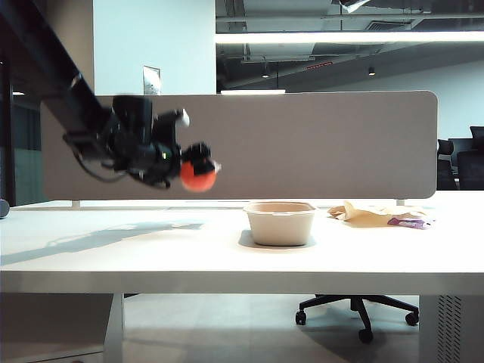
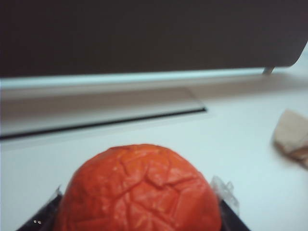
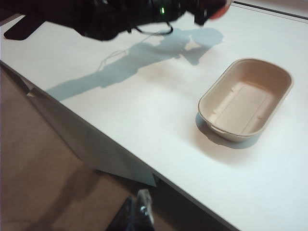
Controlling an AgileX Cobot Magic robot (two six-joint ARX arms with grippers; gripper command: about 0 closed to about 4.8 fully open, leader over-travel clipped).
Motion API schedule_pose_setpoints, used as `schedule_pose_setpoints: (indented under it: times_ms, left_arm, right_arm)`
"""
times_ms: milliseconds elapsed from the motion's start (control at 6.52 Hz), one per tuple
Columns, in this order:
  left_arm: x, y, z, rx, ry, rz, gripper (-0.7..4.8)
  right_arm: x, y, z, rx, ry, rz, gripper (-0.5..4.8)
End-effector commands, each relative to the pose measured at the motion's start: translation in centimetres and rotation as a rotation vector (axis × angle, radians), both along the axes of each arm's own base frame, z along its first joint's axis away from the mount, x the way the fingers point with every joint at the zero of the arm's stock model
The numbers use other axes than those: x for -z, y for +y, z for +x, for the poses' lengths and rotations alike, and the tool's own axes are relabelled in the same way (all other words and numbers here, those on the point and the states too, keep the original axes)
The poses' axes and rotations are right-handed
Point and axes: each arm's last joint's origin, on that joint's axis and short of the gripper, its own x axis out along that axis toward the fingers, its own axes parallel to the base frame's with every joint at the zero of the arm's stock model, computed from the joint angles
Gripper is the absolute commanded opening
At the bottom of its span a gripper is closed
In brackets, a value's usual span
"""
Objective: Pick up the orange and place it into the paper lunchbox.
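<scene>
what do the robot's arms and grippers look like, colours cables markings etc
The left arm is matte black and boxy, with loose black cables looping under the wrist and a small green indicator light. The left gripper has black fingers with whitish tips. Of the right gripper, only a dark finger with a clear pad shows.

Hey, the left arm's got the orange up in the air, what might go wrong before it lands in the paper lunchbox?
1. The orange is held high above the table by the left gripper, well short of the paper lunchbox; released early, it would drop and roll.
2. The lunchbox is shallow and looks light; a drop from height may bounce out or shove it.
</scene>
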Motion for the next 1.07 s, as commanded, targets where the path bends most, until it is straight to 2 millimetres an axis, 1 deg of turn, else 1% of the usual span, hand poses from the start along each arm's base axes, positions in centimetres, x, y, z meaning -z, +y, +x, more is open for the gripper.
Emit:
schedule_pose_setpoints:
  times_ms: [153, 307, 460, 614, 767, 921, 1074]
  left_arm:
    - [-6.4, -0.2, -2.2, 0.250, 0.013, 0.069, 3.99]
    - [-9.6, -0.2, -4.8, 0.511, 0.089, 0.103, 3.98]
    - [-10.5, -2.4, -6.0, 0.675, 0.074, 0.075, 3.98]
    - [-10.5, -2.9, -6.2, 0.686, 0.075, 0.075, 3.98]
    - [-10.3, -4.7, -6.9, 0.719, 0.077, 0.095, 3.98]
    - [-8.8, -9.0, -8.9, 0.729, 0.148, 0.200, 3.99]
    - [-8.2, -9.7, -9.2, 0.727, 0.154, 0.251, 3.99]
  right_arm:
    - [-0.4, 0.0, 0.0, -0.001, -0.016, 0.011, -0.02]
    - [-0.5, -0.1, -0.1, 0.002, -0.018, 0.008, -0.02]
    - [-0.4, -0.7, -0.4, 0.054, 0.006, -0.051, -0.02]
    - [-0.4, -0.8, -0.5, 0.069, 0.007, -0.062, -0.02]
    - [-0.6, -1.1, -0.7, 0.091, 0.011, -0.082, -0.02]
    - [-1.1, -1.6, -1.1, 0.096, 0.005, -0.079, -0.02]
    - [-1.1, -1.8, -1.2, 0.111, 0.010, -0.094, -0.02]
